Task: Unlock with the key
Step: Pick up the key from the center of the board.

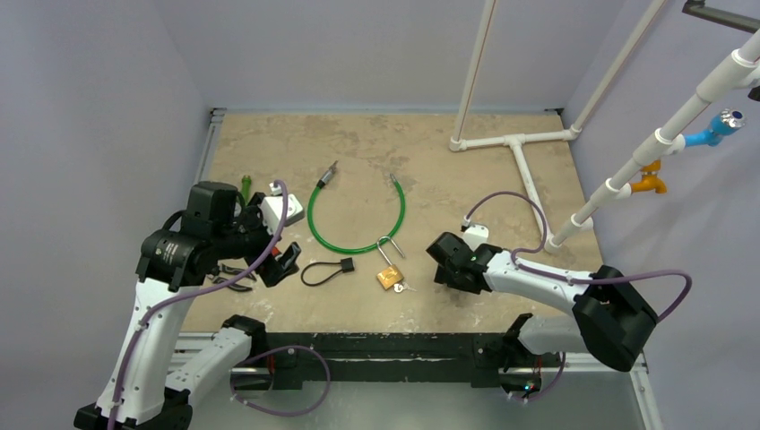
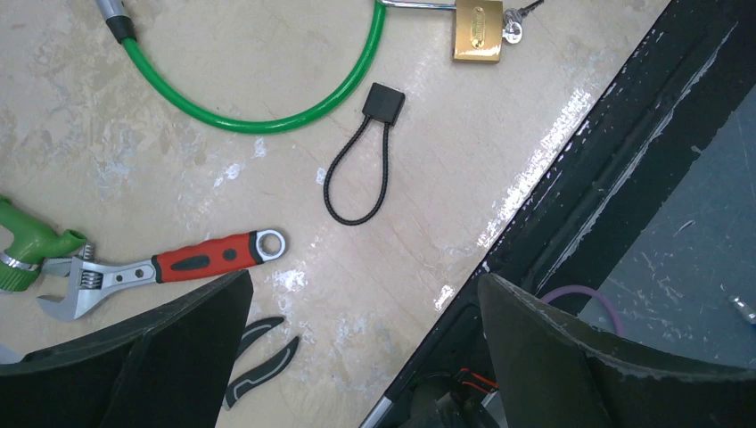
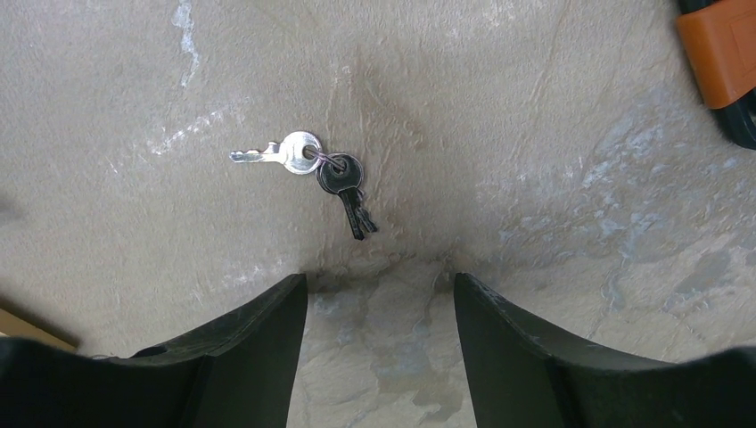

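Observation:
A brass padlock (image 1: 390, 278) lies on the table, its shackle hooked around a green cable (image 1: 358, 242). Two small keys on a ring (image 1: 405, 288) rest just right of the padlock. In the right wrist view a silver key (image 3: 285, 153) and a dark key (image 3: 349, 192) lie flat on the table, just ahead of my right gripper (image 3: 381, 285). That gripper is open with only bare table between its fingers. My left gripper (image 2: 365, 285) is wide open and holds nothing. It hovers over the table near the black cord loop, with the padlock (image 2: 478, 31) a short way ahead of it.
A black cord loop (image 2: 361, 160), a red-handled wrench (image 2: 169, 263) and black pliers (image 2: 258, 357) lie near the left gripper. A green nozzle (image 2: 31, 245) sits at the left. White pipes (image 1: 520, 143) stand at the back right. An orange block (image 3: 718, 49) shows at the right wrist view's corner.

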`<state>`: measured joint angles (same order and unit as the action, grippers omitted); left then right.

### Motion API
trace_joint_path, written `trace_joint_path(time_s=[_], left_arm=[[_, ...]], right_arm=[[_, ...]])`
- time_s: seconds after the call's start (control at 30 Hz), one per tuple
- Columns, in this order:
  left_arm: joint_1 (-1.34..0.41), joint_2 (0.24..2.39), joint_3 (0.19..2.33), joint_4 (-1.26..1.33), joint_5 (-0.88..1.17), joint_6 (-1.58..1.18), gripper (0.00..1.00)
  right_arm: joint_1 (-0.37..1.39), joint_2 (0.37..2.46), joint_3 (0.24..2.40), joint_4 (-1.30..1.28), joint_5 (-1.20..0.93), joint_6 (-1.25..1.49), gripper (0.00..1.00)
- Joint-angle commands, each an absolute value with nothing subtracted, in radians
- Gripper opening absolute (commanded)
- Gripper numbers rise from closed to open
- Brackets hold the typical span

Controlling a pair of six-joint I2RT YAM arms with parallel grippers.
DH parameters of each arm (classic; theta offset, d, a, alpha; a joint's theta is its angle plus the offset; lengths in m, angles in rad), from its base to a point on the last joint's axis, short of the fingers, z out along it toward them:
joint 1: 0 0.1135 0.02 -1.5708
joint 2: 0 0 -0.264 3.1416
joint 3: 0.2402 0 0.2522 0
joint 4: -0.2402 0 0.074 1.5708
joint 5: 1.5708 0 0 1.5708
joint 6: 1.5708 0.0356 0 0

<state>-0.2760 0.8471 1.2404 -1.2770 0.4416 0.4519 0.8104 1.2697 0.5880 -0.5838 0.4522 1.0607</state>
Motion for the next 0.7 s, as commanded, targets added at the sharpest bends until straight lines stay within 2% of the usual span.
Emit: trace_joint_path(time_s=[0.0, 0.37, 0.67], left_arm=[[-0.273, 0.849, 1.253, -1.245, 0.455, 0.427, 1.00], [-0.273, 0.836, 1.263, -1.239, 0.441, 0.430, 1.00], [-0.273, 0.830, 1.253, -1.234, 0.444, 0.422, 1.00]], right_arm=[[0.806, 1.270, 0.574, -0.537, 0.450, 1.121, 0.59], [0.789, 1.397, 0.682, -0.491, 0.541, 1.031, 0.51], [0.756, 1.471, 0.683, -0.438, 0.546, 0.984, 0.46]])
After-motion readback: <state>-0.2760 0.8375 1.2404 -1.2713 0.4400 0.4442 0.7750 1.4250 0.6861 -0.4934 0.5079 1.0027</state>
